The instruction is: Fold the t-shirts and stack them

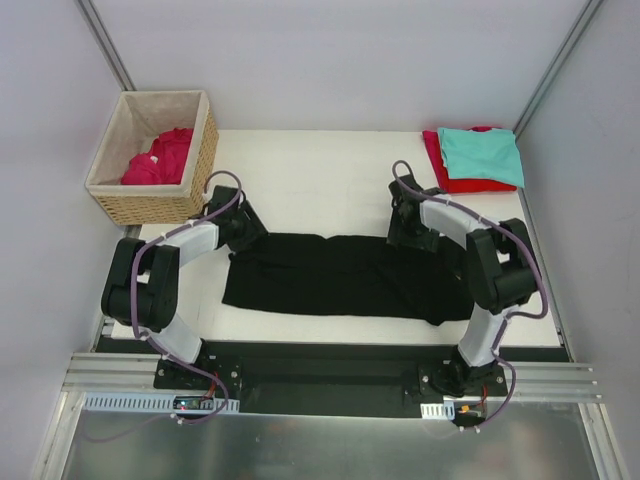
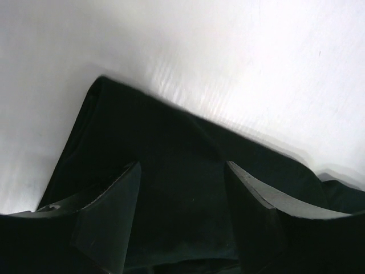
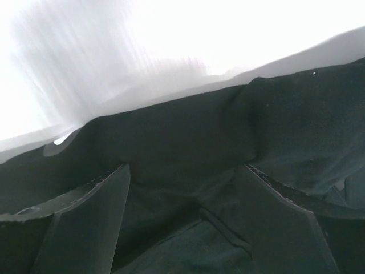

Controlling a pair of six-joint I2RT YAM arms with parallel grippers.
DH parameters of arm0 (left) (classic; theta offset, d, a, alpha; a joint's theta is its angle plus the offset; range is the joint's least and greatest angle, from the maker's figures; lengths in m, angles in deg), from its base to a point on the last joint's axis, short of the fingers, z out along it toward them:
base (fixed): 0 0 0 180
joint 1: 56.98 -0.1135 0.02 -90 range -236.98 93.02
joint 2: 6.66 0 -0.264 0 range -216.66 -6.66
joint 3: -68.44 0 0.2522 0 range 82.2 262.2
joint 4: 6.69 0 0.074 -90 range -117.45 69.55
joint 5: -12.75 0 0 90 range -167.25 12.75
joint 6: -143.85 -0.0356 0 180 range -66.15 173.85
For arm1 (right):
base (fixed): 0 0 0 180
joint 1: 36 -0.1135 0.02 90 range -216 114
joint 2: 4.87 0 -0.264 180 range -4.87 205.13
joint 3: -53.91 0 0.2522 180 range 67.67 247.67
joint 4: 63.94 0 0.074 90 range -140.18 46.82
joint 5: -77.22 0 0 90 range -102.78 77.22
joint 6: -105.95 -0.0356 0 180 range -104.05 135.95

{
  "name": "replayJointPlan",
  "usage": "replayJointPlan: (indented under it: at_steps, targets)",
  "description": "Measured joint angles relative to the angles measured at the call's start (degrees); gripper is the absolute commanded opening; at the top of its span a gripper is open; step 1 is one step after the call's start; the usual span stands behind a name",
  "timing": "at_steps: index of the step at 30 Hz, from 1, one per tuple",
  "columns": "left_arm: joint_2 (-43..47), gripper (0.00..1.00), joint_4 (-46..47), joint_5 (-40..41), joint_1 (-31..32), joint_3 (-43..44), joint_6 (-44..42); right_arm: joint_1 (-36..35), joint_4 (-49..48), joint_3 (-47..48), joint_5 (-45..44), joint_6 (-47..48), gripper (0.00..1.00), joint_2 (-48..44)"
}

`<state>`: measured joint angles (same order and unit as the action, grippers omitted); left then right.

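A black t-shirt (image 1: 345,275) lies as a wide band across the middle of the white table. My left gripper (image 1: 243,238) is down at its far left corner, jaws apart, with the black cloth (image 2: 171,148) under and between the fingers (image 2: 114,211). At the shirt's far edge on the right, my right gripper (image 1: 405,238) also stands open over rumpled black cloth (image 3: 188,131) and a seam. A teal t-shirt (image 1: 482,152) lies folded on a red one (image 1: 445,172) at the back right. A crimson-pink shirt (image 1: 160,158) sits in the basket.
The wicker basket (image 1: 203,150) with beige lining stands at the back left corner. Grey walls close in the table at the sides and back. The metal rail (image 1: 330,385) with both arm bases runs along the near edge.
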<state>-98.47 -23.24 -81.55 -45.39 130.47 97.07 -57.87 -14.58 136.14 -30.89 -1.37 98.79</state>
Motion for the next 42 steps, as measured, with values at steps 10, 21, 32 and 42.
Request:
replayJointPlan:
  at_steps: [10,21,32,42]
  targets:
    - [-4.00,0.60,-1.44,-0.07,-7.61,7.85,-0.74,3.98,0.90,19.32,2.51,2.62,0.79,13.64]
    - [-6.23,0.62,-2.45,-4.20,-7.78,17.44,-3.50,5.25,0.79,18.62,2.64,3.52,0.79,10.78]
    - [10.58,0.62,-4.63,-8.74,-3.58,9.88,-4.28,2.95,0.13,6.71,4.17,4.33,0.68,-8.90]
    - [8.17,0.61,-6.51,-8.96,1.09,4.66,-4.76,2.10,-0.46,-0.57,4.72,4.33,0.70,-8.98]
